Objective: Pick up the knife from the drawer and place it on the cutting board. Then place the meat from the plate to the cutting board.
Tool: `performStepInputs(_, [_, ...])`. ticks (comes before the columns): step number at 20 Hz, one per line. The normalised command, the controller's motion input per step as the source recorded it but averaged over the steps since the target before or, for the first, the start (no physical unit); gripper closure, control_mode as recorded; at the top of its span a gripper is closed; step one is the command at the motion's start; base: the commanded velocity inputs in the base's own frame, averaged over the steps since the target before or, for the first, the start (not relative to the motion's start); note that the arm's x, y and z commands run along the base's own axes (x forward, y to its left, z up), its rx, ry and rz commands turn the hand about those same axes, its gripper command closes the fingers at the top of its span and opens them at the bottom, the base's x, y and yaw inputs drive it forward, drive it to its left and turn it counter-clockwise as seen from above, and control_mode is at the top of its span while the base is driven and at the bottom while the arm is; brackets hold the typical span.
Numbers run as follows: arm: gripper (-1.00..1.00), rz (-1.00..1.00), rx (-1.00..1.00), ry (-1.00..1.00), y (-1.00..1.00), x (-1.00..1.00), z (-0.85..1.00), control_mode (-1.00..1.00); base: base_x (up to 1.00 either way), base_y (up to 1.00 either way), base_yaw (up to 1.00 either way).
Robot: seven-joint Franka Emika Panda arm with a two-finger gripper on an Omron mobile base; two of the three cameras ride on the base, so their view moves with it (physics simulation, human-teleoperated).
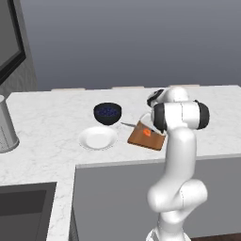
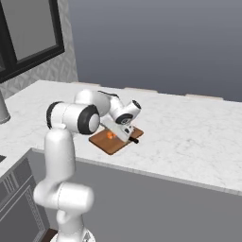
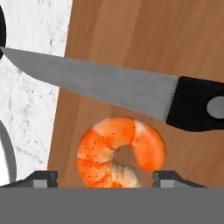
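Both items are on the small brown wooden cutting board (image 3: 144, 39): the slim knife with silver blade and black handle (image 3: 109, 85) lies across it, and the orange-red curled lump of meat (image 3: 119, 153) rests on the wood just at 6 o'clock of the blade in the hand view. The round white plate (image 1: 98, 138) is bare. Judged status: both placements done; what remains is to let go fully and lift clear.

The two-finger gripper (image 3: 105, 177) has its dark tips apart, one on each side of the meat. Cannot tell whether they touch it.

Views compared: the hand view gives the meat's shrimp-like shape and the blade tip reaching past the board edge onto white marble. The left base view adds the plate at 9 o'clock of the board and a dark bowl with blue contents (image 1: 108, 113) at 10 o'clock. In the right base view, the arm covers much of the board.
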Motion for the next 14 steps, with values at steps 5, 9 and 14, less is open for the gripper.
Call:
performStepInputs(5, [-1.00, 0.02, 0.04, -0.10, -0.31, -0.70, 0.70, -1.00, 0.00, 0.00, 0.00])
performStepInputs(9, [-1.00, 0.09, 0.00, -0.41, -0.30, -1.00, 1.00, -1.00, 0.00, 0.00, 0.00])
performStepInputs(14, [-1.00, 0.08, 0.00, -0.70, -0.36, -1.00, 1.00, -1.00, 0.00, 0.00, 0.00])
